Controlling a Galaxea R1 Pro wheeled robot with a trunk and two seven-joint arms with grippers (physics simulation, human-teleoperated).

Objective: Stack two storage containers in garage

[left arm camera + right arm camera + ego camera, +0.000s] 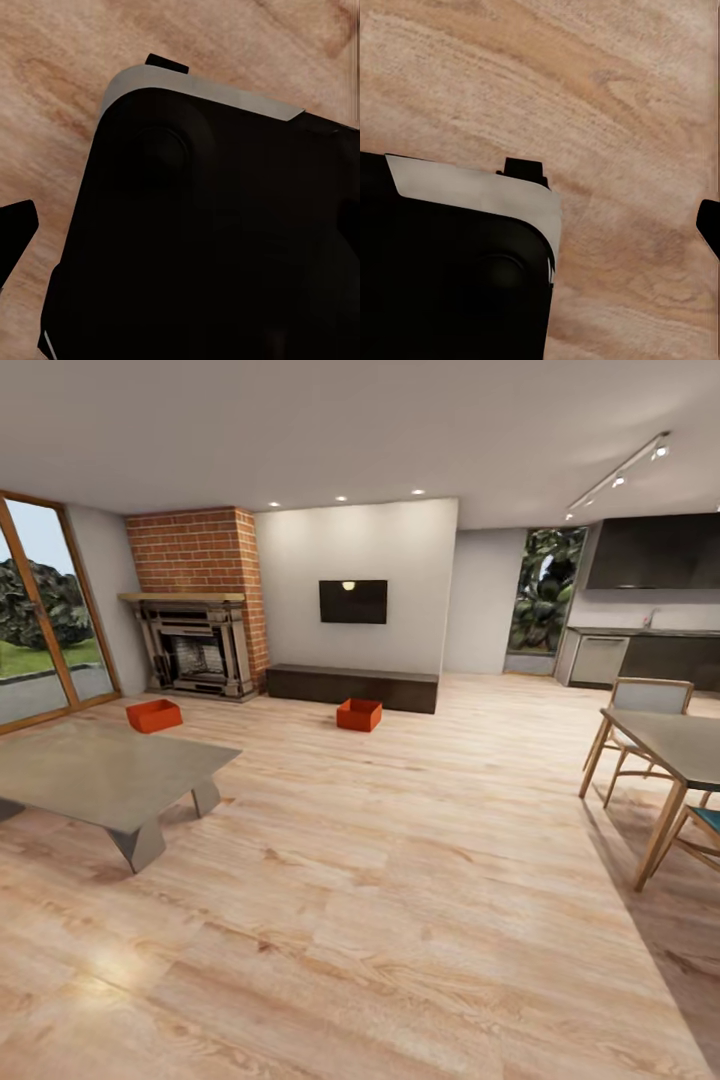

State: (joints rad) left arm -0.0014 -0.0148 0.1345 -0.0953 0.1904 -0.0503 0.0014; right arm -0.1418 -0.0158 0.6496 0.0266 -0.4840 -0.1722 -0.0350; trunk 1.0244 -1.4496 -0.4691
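Note:
Two orange-red open-top storage containers stand on the living room's light wood plank floor (400,860), far ahead of me. One container (154,715) is in front of the brick fireplace, beyond the grey low table. The other container (359,714) sits just before the dark TV bench. In the left wrist view one dark fingertip (16,225) of my left gripper hangs over the planks beside my black base (210,240). The right wrist view catches one dark fingertip (709,225) of my right gripper at the picture's edge. Nothing is held at either fingertip, and each gripper's second finger is cut off.
The grey low table (100,770) stands at the near left, a dining table (670,745) with wooden chairs (640,705) at the right. A fireplace (197,650), wall TV (353,601), long dark bench (352,687) and kitchen counter (650,655) line the back. A wide strip of plank floor runs between the tables.

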